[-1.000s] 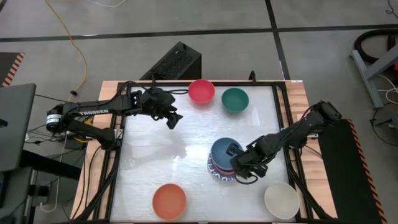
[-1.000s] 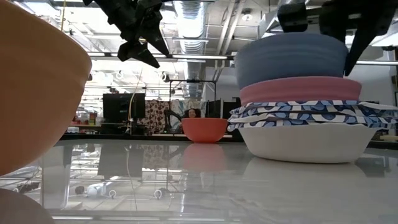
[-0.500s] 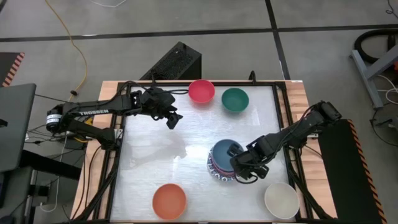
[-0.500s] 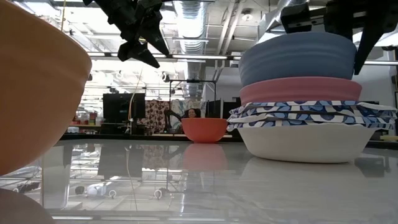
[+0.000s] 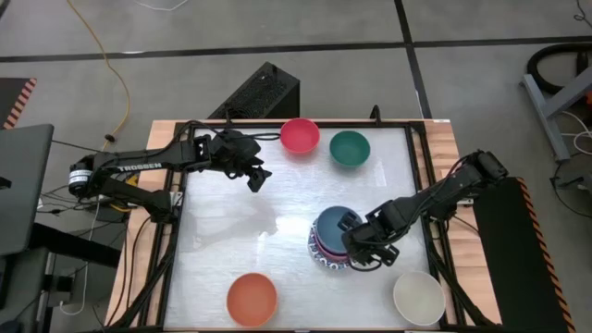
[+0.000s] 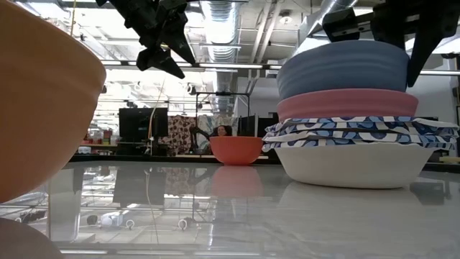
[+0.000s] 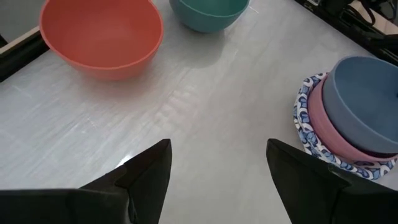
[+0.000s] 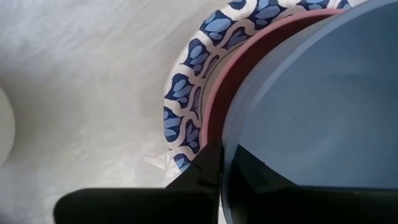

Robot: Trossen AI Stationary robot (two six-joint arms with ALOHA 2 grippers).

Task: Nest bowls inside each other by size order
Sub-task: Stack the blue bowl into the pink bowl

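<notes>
A stack stands right of the table's middle: patterned blue-and-white bowls [image 6: 359, 133] at the bottom, a pink bowl [image 6: 348, 104] in them, and a blue bowl [image 5: 333, 227] on top. My right gripper [image 5: 355, 252] is shut on the blue bowl at the stack's near right side. My left gripper [image 5: 256, 178] hangs open and empty above the far left of the table. A red bowl [image 5: 299, 135] and a teal bowl [image 5: 350, 147] rest on their bases at the far edge. An orange bowl [image 5: 252, 299] and a cream bowl [image 5: 418, 297] rest at the near edge. My right gripper holds the blue bowl by its rim [image 8: 231, 149] on the near right side, one finger [image 8: 205, 171] outside the wall and the other inside the bowl. The fingers come from above, slanting in from the table's right. The bowl sits upright in the pink bowl [image 8: 214, 99].
The table's middle and left show bare white top [image 5: 240, 231]. A raised dark frame [image 5: 173, 231] runs round the table. A black box [image 5: 264, 92] stands beyond the far edge. A person shows far off in the room behind [image 6: 221, 132].
My right gripper has shifted the blue bowl a little toward the table's right edge on top of the pink bowl. The bowl stays upright on the stack.
</notes>
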